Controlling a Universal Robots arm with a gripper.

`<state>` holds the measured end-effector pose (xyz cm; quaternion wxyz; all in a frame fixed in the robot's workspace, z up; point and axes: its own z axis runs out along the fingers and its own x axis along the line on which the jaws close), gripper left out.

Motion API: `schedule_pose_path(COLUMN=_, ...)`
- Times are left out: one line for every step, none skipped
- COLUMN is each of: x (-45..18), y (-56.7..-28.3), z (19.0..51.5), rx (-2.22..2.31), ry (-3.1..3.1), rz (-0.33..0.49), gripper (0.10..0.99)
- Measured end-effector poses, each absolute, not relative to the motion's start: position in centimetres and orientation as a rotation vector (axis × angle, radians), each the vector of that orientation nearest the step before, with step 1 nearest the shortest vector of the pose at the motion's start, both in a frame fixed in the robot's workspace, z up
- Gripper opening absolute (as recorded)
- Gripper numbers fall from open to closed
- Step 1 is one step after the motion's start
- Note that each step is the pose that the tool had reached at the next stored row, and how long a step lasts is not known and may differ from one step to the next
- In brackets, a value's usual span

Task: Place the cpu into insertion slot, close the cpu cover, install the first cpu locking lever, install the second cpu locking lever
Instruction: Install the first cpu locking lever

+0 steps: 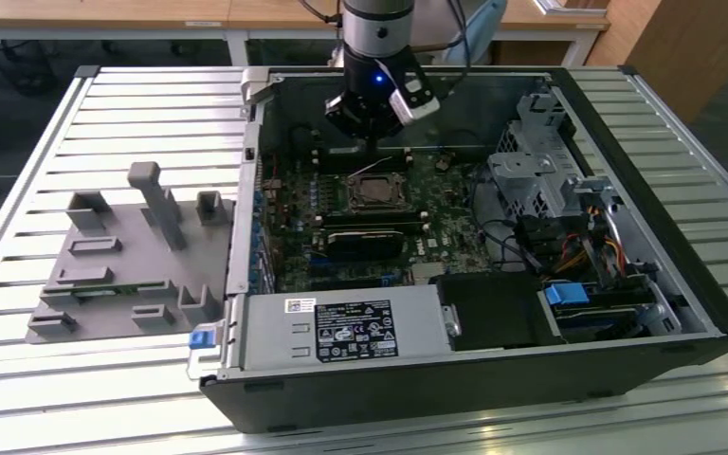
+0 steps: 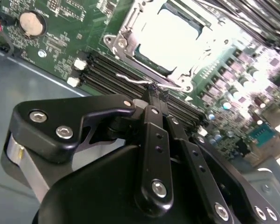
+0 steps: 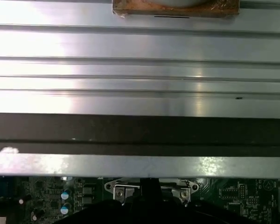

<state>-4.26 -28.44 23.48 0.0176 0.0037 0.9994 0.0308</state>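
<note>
Nearest on the slatted metal desk [image 1: 48,398] is the open computer case [image 1: 491,384], with the labelled power supply [image 1: 338,332] along its front edge. A grey plastic fixture [image 1: 124,256] lies just beside the case, toward the exterior view's left.

Past the power supply, the green board lies flat in the bottom of the case, and near its middle sits the insertion slot [image 1: 352,193]. The cpu [image 2: 172,32] is seated in it, flat and face up, its metal top glaring white in the second wrist view. The cpu cover [image 2: 122,41] lies down around it, and the chip shows through its window.

Just beyond the slot, the claw [image 2: 155,91] reaches down from the arm. Its fingers are clenched together. Their tips meet a thin wire locking lever [image 2: 130,79], though I cannot tell whether they pinch it or only press on it.

The lever's long axis slants up from a corner of the socket, at an angle to the long black memory slots [image 2: 102,70]. These slots lie between the socket and the claw's body. The cpu is just past the fingertips, close but not touched.
</note>
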Motion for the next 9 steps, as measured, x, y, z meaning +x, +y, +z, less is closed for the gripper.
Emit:
schedule_pose_path(x=-4.16, y=-28.44, z=23.34, rx=0.011, ry=3.105, rz=0.096, gripper=0.106)
schedule_pose_path(x=-4.11, y=-28.44, z=23.22, rx=0.011, ry=3.105, rz=0.096, gripper=0.106)
schedule_pose_path(x=-4.10, y=-28.44, z=23.10, rx=0.011, ry=3.105, rz=0.095, gripper=0.106)
schedule_pose_path(x=-4.07, y=-28.44, z=23.02, rx=0.011, ry=3.105, rz=0.095, gripper=0.106)
schedule_pose_path(x=-4.03, y=-28.44, z=22.96, rx=0.011, ry=3.105, rz=0.096, gripper=0.106)
schedule_pose_path(x=-3.99, y=-28.44, z=22.92, rx=0.011, ry=3.105, rz=0.096, gripper=0.106)
schedule_pose_path(x=-3.94, y=-28.44, z=22.89, rx=0.011, ry=3.105, rz=0.095, gripper=0.106)
schedule_pose_path(x=-3.89, y=-28.44, z=22.86, rx=0.011, ry=3.105, rz=0.095, gripper=0.106)
schedule_pose_path(x=-3.83, y=-28.44, z=22.83, rx=0.011, ry=3.105, rz=0.095, gripper=0.106)
